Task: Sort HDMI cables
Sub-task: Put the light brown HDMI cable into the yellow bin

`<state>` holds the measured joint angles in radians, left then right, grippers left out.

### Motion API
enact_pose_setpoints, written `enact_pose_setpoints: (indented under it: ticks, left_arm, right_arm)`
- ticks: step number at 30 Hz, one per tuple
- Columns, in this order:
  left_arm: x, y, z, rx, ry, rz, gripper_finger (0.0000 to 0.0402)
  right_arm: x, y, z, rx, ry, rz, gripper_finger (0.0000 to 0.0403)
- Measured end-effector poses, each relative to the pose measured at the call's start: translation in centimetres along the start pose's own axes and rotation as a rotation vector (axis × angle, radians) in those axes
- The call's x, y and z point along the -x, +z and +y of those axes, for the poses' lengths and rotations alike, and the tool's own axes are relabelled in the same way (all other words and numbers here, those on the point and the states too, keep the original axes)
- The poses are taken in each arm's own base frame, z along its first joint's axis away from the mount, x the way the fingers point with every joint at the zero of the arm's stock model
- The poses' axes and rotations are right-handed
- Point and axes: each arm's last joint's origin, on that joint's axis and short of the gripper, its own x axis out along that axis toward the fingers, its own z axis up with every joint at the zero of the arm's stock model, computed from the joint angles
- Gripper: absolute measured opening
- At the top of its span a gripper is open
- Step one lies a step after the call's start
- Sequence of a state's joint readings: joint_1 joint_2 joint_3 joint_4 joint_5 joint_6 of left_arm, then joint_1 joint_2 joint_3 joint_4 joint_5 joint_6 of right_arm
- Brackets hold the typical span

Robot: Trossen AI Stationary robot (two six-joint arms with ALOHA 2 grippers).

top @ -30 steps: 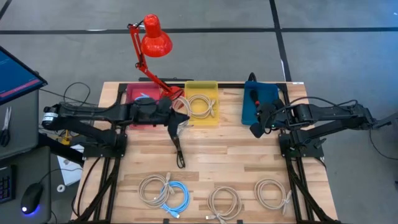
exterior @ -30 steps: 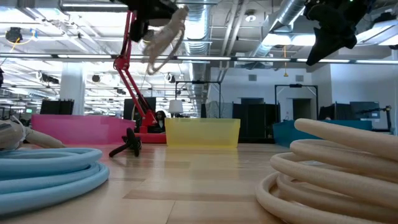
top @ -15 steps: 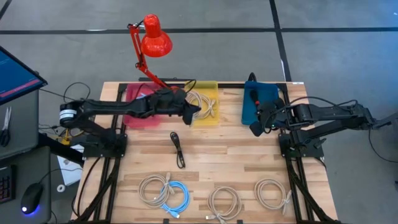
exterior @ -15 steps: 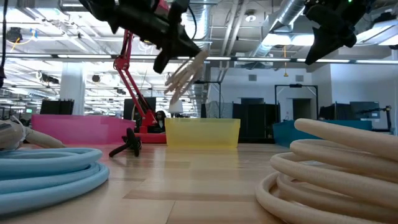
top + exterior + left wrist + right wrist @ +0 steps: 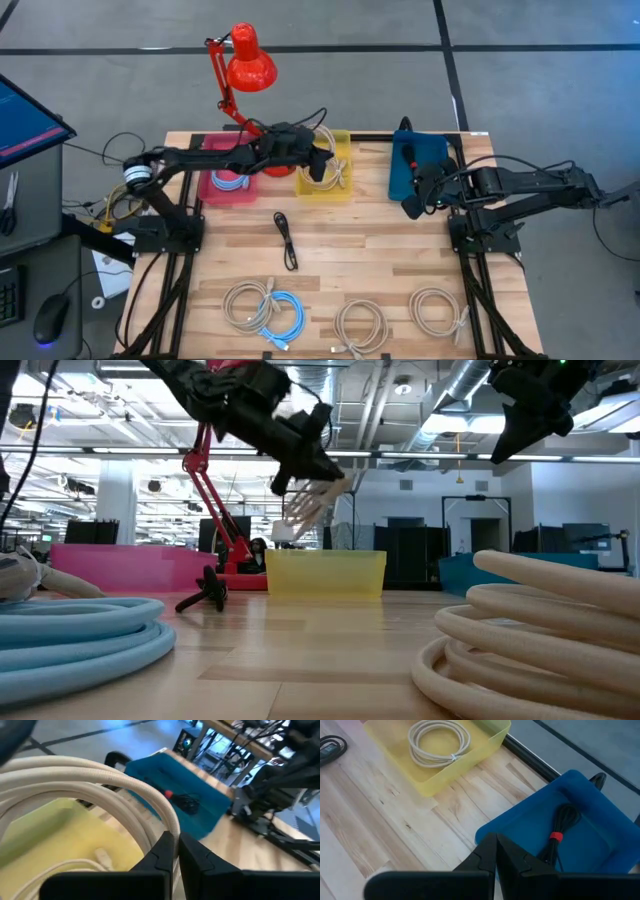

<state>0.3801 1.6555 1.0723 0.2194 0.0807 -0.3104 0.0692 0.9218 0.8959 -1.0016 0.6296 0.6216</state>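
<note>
My left gripper [image 5: 321, 164] [image 5: 322, 475] hovers over the yellow bin [image 5: 343, 140], shut on a beige coiled HDMI cable [image 5: 310, 508] [image 5: 115, 782]. Another beige coil [image 5: 439, 740] lies in that bin. A light blue coil [image 5: 232, 181] rests in the pink bin. A black bundle with a red tie [image 5: 559, 838] lies in the blue bin [image 5: 432, 150]. My right gripper [image 5: 411, 207] [image 5: 496, 851] is shut and holds nothing, beside the blue bin's near end. On the table lie a black bundle [image 5: 287, 241], three beige coils [image 5: 245, 300] and a light blue coil [image 5: 284, 318]. My left gripper pinches the strands of the beige coil at one side of its loop [image 5: 169, 821] between the two fingers. It comes slanting from the table's left and above. The coil is lifted clear and hangs below the fingertips over the yellow bin [image 5: 325, 572].
A red desk lamp [image 5: 243, 62] stands at the far edge between the pink and yellow bins. The three bins line the far side. Bare wood [image 5: 380, 250] lies between the bins and the near row of coils.
My left gripper has carried the beige coil from near the gap between the pink and yellow bins toward the right and far edge, and now holds it over the yellow bin. The pink bin with its light blue coil has come into sight. My right arm has kept still.
</note>
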Motion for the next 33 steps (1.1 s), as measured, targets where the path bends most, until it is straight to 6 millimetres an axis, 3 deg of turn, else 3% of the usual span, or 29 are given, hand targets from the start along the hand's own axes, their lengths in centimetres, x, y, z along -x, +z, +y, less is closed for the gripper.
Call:
enact_pose_setpoints:
  ticks: [20, 26, 33]
  left_arm:
    - [-4.9, -5.5, 3.3, 0.035, 0.078, 0.182, 0.0010]
    - [-5.0, -5.6, 3.4, 0.026, 0.099, 0.171, 0.0021]
    - [-5.0, -5.3, 3.4, -0.020, 0.125, 0.142, 0.0065]
  right_arm:
    - [0.0, 0.0, 0.0, 0.000, 0.000, 0.000, 0.0000]
    - [0.0, 0.0, 0.0, 0.000, 0.000, 0.000, 0.0000]
    - [0.0, 0.0, 0.0, 0.000, 0.000, 0.000, 0.0000]
